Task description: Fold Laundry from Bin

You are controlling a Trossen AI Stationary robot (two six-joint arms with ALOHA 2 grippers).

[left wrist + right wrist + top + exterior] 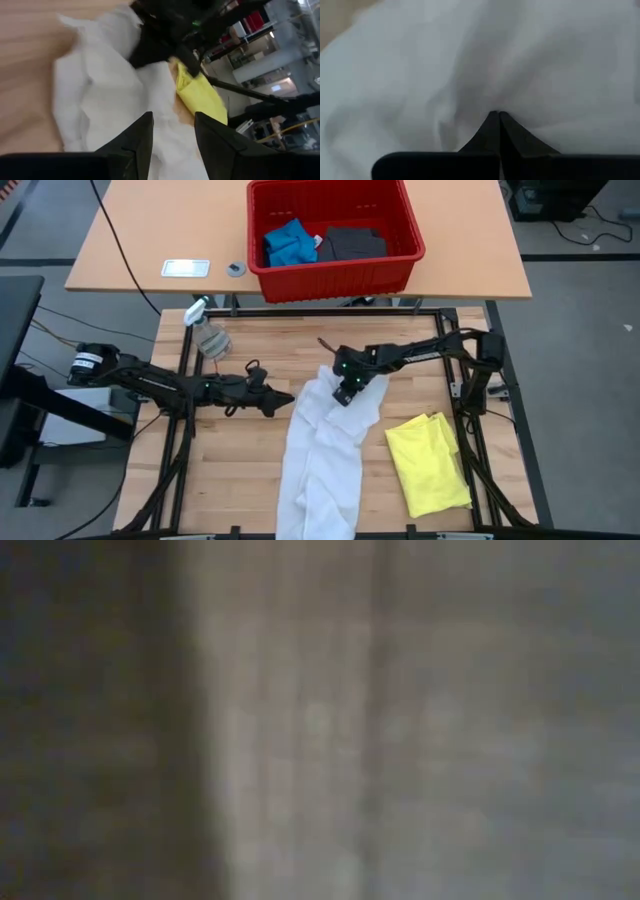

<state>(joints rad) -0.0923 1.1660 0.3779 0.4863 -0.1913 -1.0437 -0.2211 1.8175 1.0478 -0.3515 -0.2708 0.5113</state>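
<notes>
A white shirt (320, 455) lies lengthwise down the middle of the wooden table, and its near end reaches the near edge. My right gripper (345, 393) is shut at the shirt's far end. My left gripper (287, 401) stands open just left of the shirt's far part, and the cloth (110, 95) lies ahead of its fingers. A folded yellow T-shirt (428, 462) lies flat at the near right. The red bin (335, 230) stands on the tan table beyond and holds a blue piece (290, 242) and a dark grey piece (352, 243). My right gripper has the white shirt's far end (495, 100) at its shut fingertips, coming from above and slanting down. Folds of the cloth run together at the tips. One layer or several, I cannot tell. The rest of the shirt lies slack on the table.
A clear spray bottle (207, 332) stands at the table's far left corner. A flat white item (186, 268) and a small round one (236, 269) lie on the tan table left of the bin. Bare wood shows left of the shirt. The low view shows only blur.
</notes>
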